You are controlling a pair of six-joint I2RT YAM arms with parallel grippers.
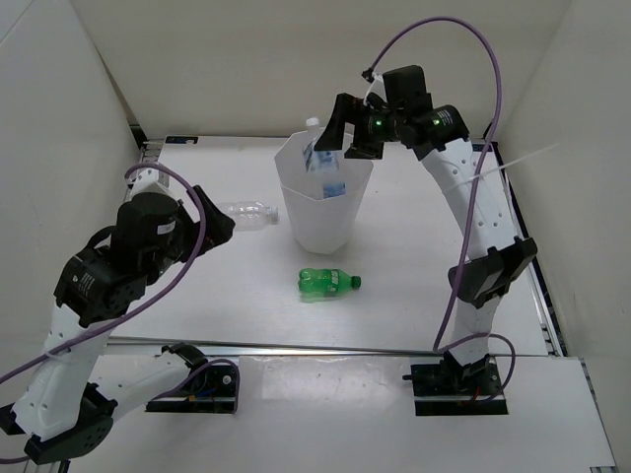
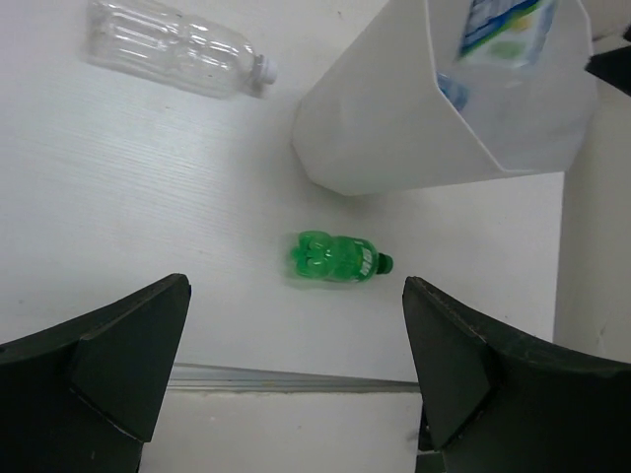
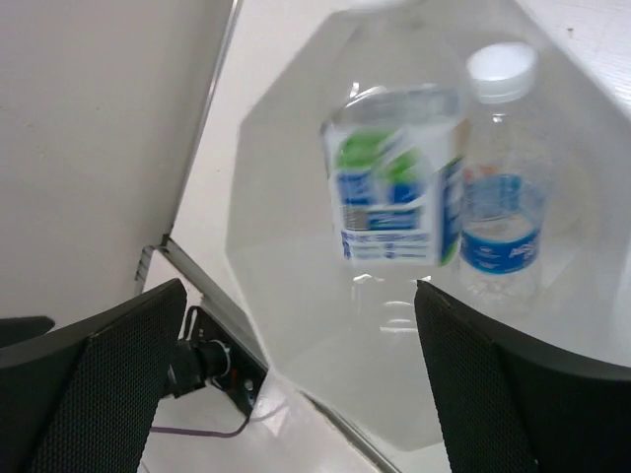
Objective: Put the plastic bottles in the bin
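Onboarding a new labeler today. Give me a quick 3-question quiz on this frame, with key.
1. True or false: the green plastic soda bottle lies inside the tall white translucent faceted plastic bin.
2. The right pincer above the bin is: A) open, B) shut on a bottle, C) shut and empty.
3. How many bottles lie on the white table outside the bin?
Key: 1 false, it lies on the table, on the side of the bin nearer the arm bases. 2 A. 3 two: the green one and a clear, unlabelled plastic bottle left of the bin.
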